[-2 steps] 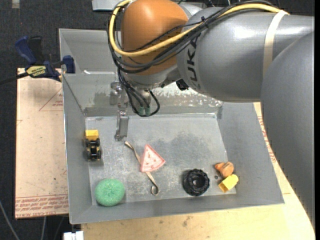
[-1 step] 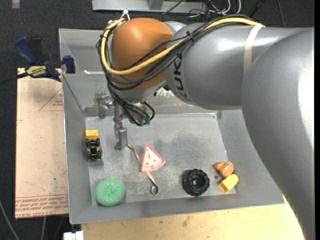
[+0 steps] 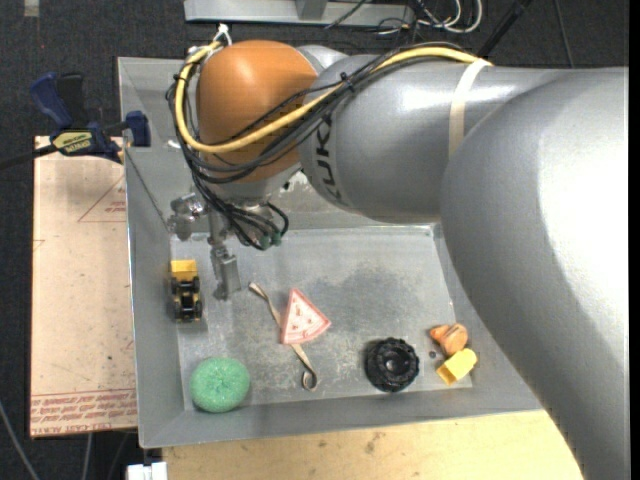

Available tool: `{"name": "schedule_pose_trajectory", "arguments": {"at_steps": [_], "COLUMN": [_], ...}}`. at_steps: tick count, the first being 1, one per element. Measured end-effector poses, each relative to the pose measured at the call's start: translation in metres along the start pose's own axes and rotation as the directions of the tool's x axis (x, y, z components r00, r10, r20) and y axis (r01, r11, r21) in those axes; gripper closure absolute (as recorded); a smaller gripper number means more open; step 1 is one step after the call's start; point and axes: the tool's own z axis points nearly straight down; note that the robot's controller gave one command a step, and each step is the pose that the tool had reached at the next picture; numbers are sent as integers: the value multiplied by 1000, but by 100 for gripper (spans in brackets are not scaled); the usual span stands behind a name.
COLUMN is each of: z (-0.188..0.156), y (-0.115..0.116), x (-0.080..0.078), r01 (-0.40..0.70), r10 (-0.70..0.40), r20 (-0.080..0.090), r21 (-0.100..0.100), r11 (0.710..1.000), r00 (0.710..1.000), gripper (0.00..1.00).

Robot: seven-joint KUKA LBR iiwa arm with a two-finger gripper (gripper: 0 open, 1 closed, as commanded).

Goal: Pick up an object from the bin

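Observation:
My gripper (image 3: 224,280) hangs low over the bin's left part, under the orange wrist cover. Just to its left, close to the bin's left wall, lies a small yellow and black toy vehicle (image 3: 184,290). To the gripper's right a thin tan spoon-like stick (image 3: 283,326) lies on the floor, running down past a pink triangular slice (image 3: 304,320) with red dots. I see nothing held in the gripper.
A green fuzzy ball (image 3: 220,384) rests in the front left corner. A black ridged round piece (image 3: 390,364) lies near the front wall. An orange piece (image 3: 449,337) and a yellow block (image 3: 457,366) sit at the front right. The big grey arm covers the bin's right and back.

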Motion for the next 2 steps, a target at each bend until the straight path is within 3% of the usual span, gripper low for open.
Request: {"name": "schedule_pose_trajectory", "arguments": {"at_steps": [1, 2], "z": [30, 82], "y": [7, 4], "x": [17, 10], "r01": [166, 429], "r10": [-166, -429], "r20": [-3, 1], "r21": [-1, 7], "r11": [986, 903], "r00": [986, 903], "gripper": [0, 0]}}
